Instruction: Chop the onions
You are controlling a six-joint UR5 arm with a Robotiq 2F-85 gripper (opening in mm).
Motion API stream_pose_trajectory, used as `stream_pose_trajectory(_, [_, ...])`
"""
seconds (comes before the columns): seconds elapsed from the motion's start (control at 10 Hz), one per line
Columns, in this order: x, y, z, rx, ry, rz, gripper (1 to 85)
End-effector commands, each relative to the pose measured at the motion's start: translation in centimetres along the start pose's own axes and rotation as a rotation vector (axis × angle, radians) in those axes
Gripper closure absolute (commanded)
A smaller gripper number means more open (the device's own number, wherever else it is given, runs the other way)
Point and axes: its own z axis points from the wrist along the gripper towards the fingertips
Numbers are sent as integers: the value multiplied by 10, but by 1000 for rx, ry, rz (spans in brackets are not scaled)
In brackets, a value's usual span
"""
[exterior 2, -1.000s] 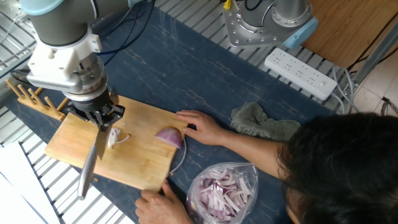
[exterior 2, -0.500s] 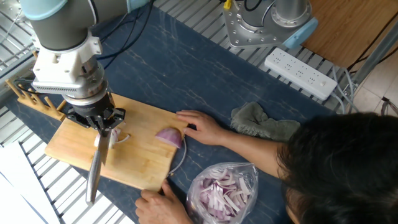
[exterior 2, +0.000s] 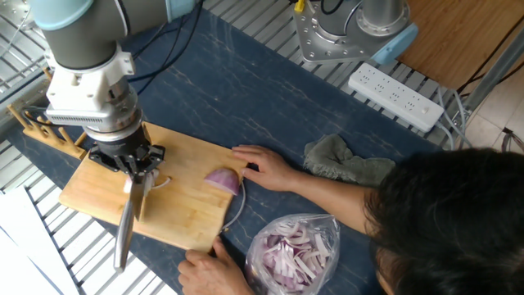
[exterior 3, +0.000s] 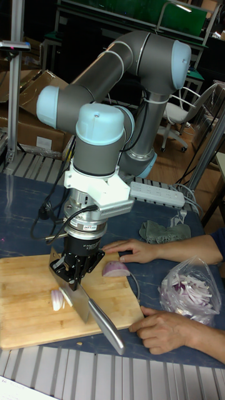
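My gripper [exterior 2: 133, 161] [exterior 3: 74, 274] is shut on the blade of a knife [exterior 2: 124, 233] [exterior 3: 95, 314]. The handle points down toward the front edge of the wooden cutting board [exterior 2: 90, 192] [exterior 3: 25, 312]. The small pale onion wedge [exterior 2: 157, 181] [exterior 3: 57, 299] lies sliced on the board right beside the blade, partly hidden by it in the fixed view. The larger purple onion half [exterior 2: 222, 180] [exterior 3: 115, 269] sits apart, near the board's right edge.
A person's hands [exterior 2: 262, 168] [exterior 2: 209, 270] rest at the board's right edge and front corner. A clear bag of onion strips [exterior 2: 295, 250] [exterior 3: 190, 290] lies to the right. Behind are a grey cloth [exterior 2: 344, 160], a power strip [exterior 2: 397, 94] and a wooden rack [exterior 2: 41, 127].
The gripper and knife have shifted slightly down, beside the small wedge, over the last second. The purple half and the hands have stayed put.
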Motion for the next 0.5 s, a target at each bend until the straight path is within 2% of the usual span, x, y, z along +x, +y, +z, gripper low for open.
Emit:
stream_pose_trajectory(0.0, [-3,2,7,-15,-30,13,847])
stream_pose_trajectory(0.2, [-5,2,3,-13,-31,16,847])
stream_pose_trajectory(0.3, [-1,-2,-8,-1,-8,17,847])
stream_pose_trajectory(0.4, [4,-3,-30,-18,24,12,847])
